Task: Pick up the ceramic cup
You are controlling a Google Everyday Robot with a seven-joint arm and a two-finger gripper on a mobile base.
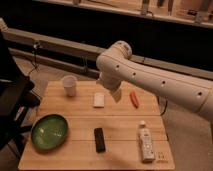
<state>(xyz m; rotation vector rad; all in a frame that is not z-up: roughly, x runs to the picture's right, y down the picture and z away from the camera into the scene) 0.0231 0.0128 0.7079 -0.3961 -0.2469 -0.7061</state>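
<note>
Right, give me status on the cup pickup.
Gripper open, empty, above the table beside the white block. Ceramic cup upright at the far corner, untouched. Block lies low between them; nothing else in the way.

Dim warm light. Slatted light-wood table [122,122] fills the lower centre. Dark chair [11,102] at the left edge, beside the table. Grey floor [192,142] at lower right. Pale ledge [57,44] runs diagonally behind the table, dark wall [75,22] above it. Lighter shelf [150,11] along the top.
</note>
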